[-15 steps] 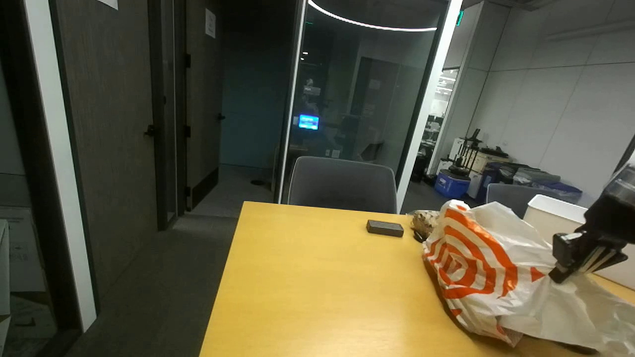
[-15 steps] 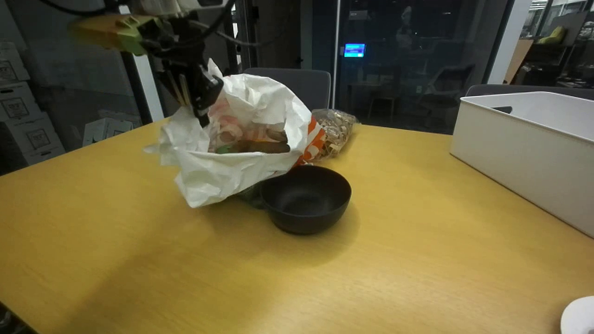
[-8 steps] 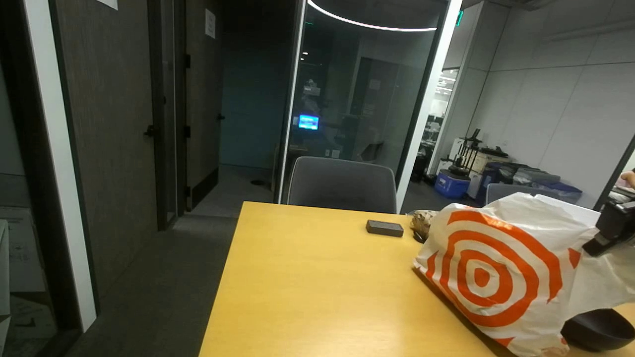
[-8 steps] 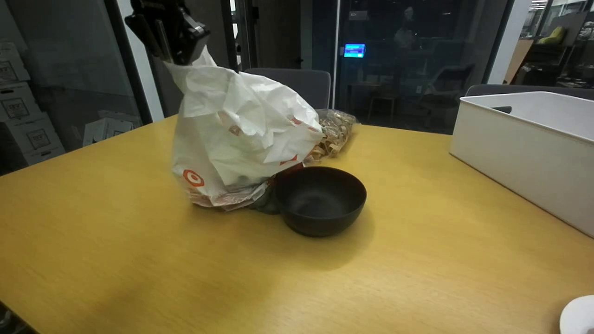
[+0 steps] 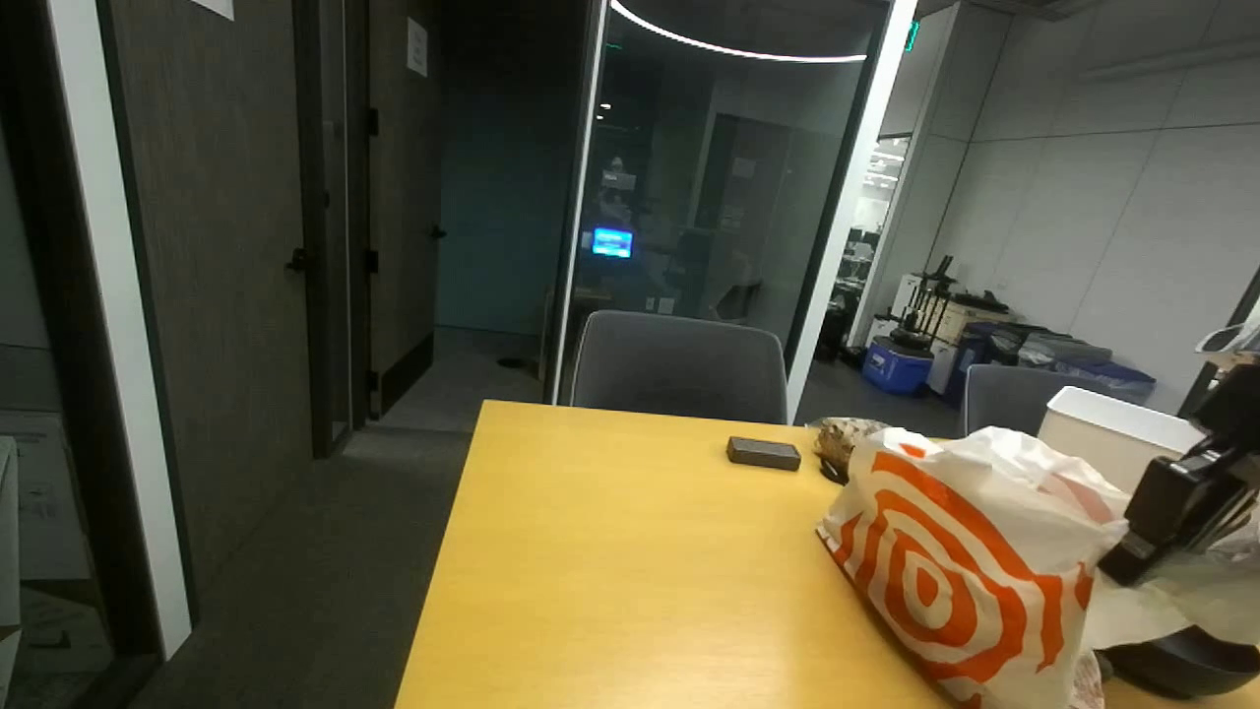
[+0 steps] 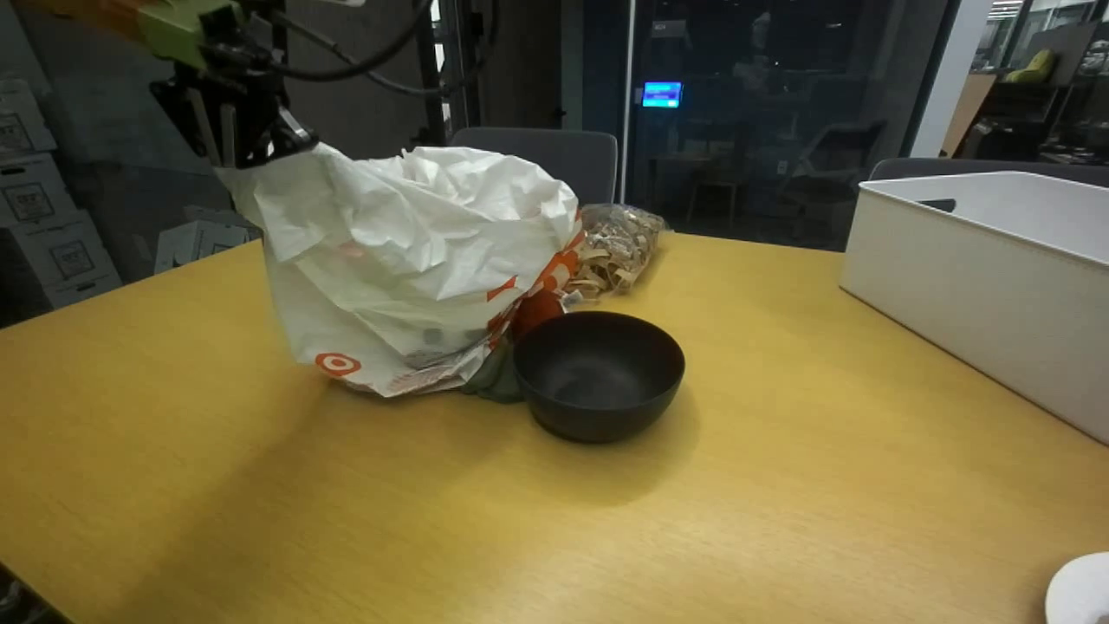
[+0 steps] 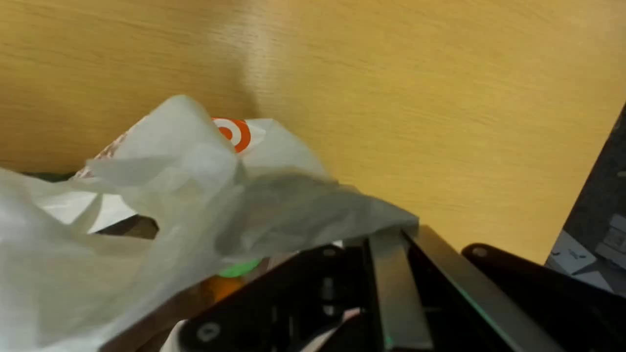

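My gripper (image 6: 232, 163) is pinched tight on the bag (image 6: 416, 234), which hides its tips and bulges below me. The green thing (image 7: 239, 269) in its mouth blurs past naming. Lower down, the bowl (image 5: 1186, 665) is partly covered in an exterior view.

Black claw (image 7: 407, 233), round screws (image 7: 209, 332), silvery fingers (image 7: 400, 293), lime-green and orange casing (image 6: 186, 33), looping dark cables (image 6: 333, 76)

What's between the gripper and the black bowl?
In an exterior view: the white bag, held by the gripper, then a dark green thing beside the bowl.
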You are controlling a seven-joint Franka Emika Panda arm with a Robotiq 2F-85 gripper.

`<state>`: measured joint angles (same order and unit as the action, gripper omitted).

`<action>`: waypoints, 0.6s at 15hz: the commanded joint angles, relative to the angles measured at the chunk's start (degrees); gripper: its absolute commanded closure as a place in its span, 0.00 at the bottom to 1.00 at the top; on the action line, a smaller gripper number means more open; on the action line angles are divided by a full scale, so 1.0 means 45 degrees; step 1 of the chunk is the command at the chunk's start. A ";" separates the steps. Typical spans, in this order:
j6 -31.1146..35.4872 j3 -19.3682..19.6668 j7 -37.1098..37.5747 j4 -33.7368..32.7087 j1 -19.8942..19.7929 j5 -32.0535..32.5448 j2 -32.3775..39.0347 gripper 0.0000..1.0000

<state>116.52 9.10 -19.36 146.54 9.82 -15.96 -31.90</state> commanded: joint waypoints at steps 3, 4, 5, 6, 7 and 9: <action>-0.0919 -0.0440 -0.0061 -0.0943 -0.0241 -0.0295 0.1500 0.73; -0.1145 -0.0428 -0.0165 -0.1036 -0.0279 -0.0310 0.1500 0.73; -0.1466 -0.0454 -0.0077 -0.1167 -0.0369 -0.0250 0.1439 0.66; -0.1718 -0.0513 0.0105 -0.1223 -0.0535 -0.0055 0.1113 0.59; -0.1893 -0.0560 0.0254 -0.1311 -0.0672 0.0045 0.0902 0.52; -0.2458 -0.0583 0.0380 -0.1601 -0.0990 0.0258 0.0408 0.36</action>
<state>109.73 7.54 -19.17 141.48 7.86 -15.93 -26.36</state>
